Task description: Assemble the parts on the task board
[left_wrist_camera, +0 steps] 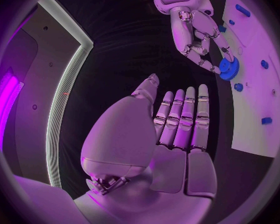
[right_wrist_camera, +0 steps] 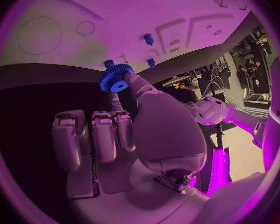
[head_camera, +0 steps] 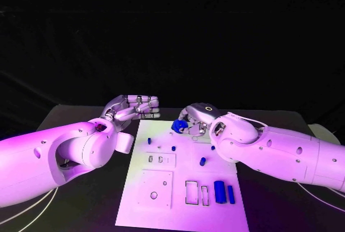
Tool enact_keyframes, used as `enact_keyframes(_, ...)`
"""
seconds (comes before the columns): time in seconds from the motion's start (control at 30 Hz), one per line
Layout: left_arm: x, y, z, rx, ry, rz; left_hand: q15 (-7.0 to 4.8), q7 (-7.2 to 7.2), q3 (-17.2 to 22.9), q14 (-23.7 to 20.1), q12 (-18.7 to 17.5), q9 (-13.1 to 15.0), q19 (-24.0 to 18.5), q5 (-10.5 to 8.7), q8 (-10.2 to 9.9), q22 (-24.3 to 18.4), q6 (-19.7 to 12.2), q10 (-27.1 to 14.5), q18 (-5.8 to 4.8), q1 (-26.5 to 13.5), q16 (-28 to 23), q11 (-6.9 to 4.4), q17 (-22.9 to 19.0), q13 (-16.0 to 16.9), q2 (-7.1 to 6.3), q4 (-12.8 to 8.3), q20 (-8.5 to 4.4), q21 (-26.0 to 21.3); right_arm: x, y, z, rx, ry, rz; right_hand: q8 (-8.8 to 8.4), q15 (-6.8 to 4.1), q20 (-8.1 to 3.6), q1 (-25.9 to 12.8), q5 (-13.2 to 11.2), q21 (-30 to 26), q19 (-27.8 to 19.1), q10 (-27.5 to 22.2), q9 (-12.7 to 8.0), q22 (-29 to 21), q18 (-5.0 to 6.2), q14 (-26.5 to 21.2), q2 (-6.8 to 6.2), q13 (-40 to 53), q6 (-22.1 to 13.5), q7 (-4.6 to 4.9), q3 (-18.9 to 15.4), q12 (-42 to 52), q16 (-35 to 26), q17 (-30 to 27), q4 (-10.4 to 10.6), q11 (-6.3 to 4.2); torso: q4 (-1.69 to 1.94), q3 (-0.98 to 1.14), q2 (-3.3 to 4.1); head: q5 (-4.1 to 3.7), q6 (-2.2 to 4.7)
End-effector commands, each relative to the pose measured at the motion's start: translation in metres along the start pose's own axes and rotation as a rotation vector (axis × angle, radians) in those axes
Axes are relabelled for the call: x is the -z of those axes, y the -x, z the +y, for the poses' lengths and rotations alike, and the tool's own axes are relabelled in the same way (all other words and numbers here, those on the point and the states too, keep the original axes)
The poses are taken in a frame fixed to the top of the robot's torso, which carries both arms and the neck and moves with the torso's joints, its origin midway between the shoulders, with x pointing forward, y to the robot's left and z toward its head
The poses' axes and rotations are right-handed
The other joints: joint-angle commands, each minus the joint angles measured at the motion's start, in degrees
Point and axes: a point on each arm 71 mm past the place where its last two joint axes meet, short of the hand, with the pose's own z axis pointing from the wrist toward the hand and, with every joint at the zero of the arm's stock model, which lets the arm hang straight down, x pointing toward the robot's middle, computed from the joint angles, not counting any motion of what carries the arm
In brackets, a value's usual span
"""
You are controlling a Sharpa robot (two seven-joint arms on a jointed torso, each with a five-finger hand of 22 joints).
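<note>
Head view, item one: blue gear, pinched in the fingers of the right hand above the far end of the task board, not yet seated (the right wrist view confirms thumb and one finger on it, the rest loosely curled). Small blue pegs stand upright on the board; two blue bars lie near its front edge. Assembly appears early, most parts unplaced. Left hand: beside the board over the desk, fingers straight and together, holding nothing.
</note>
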Motion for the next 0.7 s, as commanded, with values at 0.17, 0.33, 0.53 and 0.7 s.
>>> enact_keyframes(0.17, -0.001, -0.004, -0.001, 0.003, -0.010, 0.022, 0.24, 0.75, 0.00, 0.05, -0.32, -0.06, 0.28, -0.10, -0.21, -0.06, -0.38, -0.23, 0.72, 0.35, -0.30, 0.08, -0.05, -0.07, 0.46, -0.24, -0.08, 0.22, -0.015, -0.010, 0.015, 0.051, -0.001, -0.009, 0.13, -0.40, -0.35, -0.44, 0.18, 0.16, 4.55, 1.26, 0.61, 13.10, -0.66, 5.71, -0.01, 9.29, 2.67, -2.22, 0.37, 0.10, 0.36, 13.51, -0.08, -0.58, -0.09, 0.01, 0.10, 0.30, -0.04)
enact_keyframes(0.33, -0.001, -0.005, -0.001, 0.003, -0.009, 0.024, 0.24, 0.75, 0.00, 0.05, -0.32, -0.06, 0.28, -0.10, -0.21, -0.06, -0.38, -0.23, 0.72, 0.35, -0.30, 0.08, -0.05, -0.07, 0.46, -0.24, -0.08, 0.22, -0.020, -0.020, 0.023, 0.050, 0.003, 0.008, 0.13, -0.40, -0.35, -0.44, 0.18, 0.15, 4.54, 1.26, 0.61, 13.08, -0.66, 5.70, -0.02, 9.28, 2.68, -2.22, 0.38, 0.10, 0.35, 13.46, -0.08, -0.58, 0.00, 0.06, 0.13, 0.05, -0.06)
enact_keyframes(0.53, -0.001, -0.005, -0.001, 0.003, -0.008, 0.024, 0.26, 0.78, 0.04, 0.02, -0.37, -0.06, 0.26, -0.10, -0.26, -0.08, -0.41, -0.27, 0.72, 0.40, -0.37, 0.10, -0.06, -0.07, 0.55, -0.30, -0.07, 0.22, -0.022, -0.028, 0.028, 0.049, 0.003, 0.028, 0.10, -0.41, -0.36, -0.45, 0.19, 0.14, 4.53, 1.28, 0.61, 13.07, -0.65, 5.70, -0.01, 9.31, 2.70, -2.23, 0.48, 0.12, 0.34, 13.44, -0.11, -0.60, -0.10, 0.09, 0.10, 0.27, -0.46)
enact_keyframes(0.7, -0.002, -0.005, -0.001, 0.003, -0.008, 0.024, 0.26, 0.78, 0.04, 0.02, -0.37, -0.06, 0.26, -0.10, -0.26, -0.08, -0.41, -0.27, 0.72, 0.40, -0.37, 0.10, -0.06, -0.07, 0.55, -0.30, -0.07, 0.22, -0.022, -0.032, 0.030, 0.049, 0.003, 0.041, 0.10, -0.41, -0.36, -0.45, 0.19, 0.14, 4.53, 1.28, 0.61, 13.07, -0.65, 5.70, -0.01, 9.31, 2.70, -2.23, 0.48, 0.12, 0.34, 13.44, -0.11, -0.60, -0.11, 0.12, 0.06, 0.48, -0.56)
